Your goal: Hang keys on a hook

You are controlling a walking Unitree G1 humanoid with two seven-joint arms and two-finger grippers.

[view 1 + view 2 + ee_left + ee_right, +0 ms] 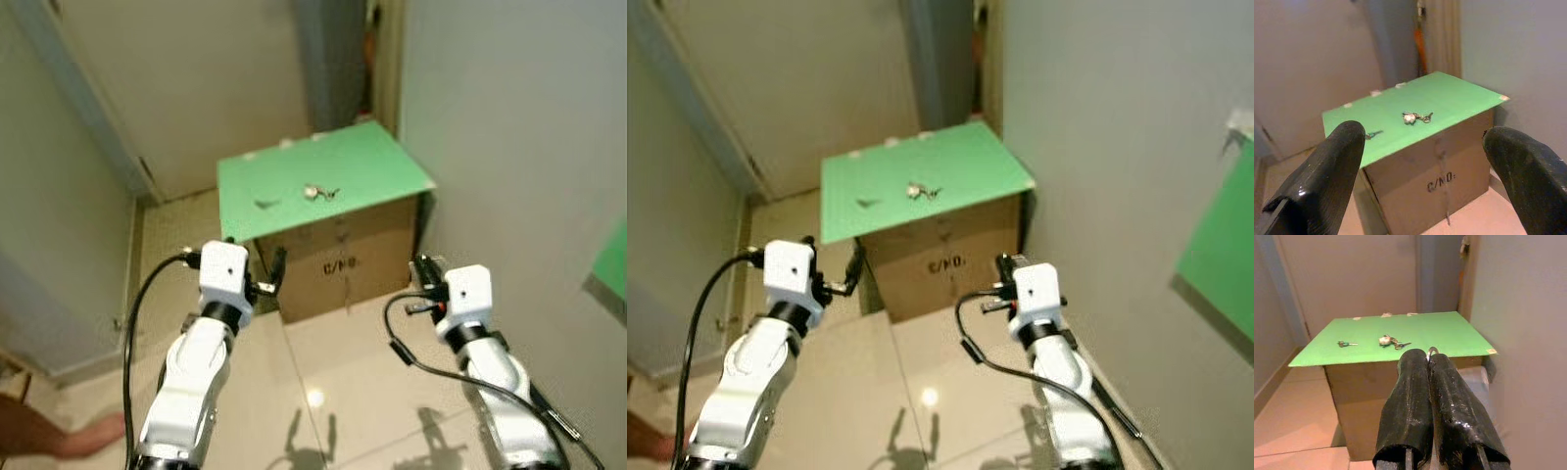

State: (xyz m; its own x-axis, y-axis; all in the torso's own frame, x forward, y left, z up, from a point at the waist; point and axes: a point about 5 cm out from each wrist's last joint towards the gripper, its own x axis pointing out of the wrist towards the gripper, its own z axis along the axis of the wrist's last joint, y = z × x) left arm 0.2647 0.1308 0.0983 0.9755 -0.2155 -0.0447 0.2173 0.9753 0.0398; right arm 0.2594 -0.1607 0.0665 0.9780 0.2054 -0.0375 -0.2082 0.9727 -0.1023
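Note:
A bunch of keys (319, 192) with a pale fob lies in the middle of a green sheet (372, 162) covering a cardboard box (343, 264). A smaller single key (265, 204) lies to its left. My left gripper (1425, 166) hovers in front of the box's near left corner, open wide with nothing between its fingers (1334, 161). My right gripper (1429, 357) is shut and held near the box's right front corner, short of the keys. A small metal loop (1432, 351) peeks out at its fingertips; whether it is gripped I cannot tell.
The box stands in a narrow corner: a grey wall (509, 117) close on the right, a door (196, 78) behind and to the left. A green panel (1215, 255) hangs on the right wall. A person's foot (69, 436) shows on the tiled floor (333, 382) at lower left.

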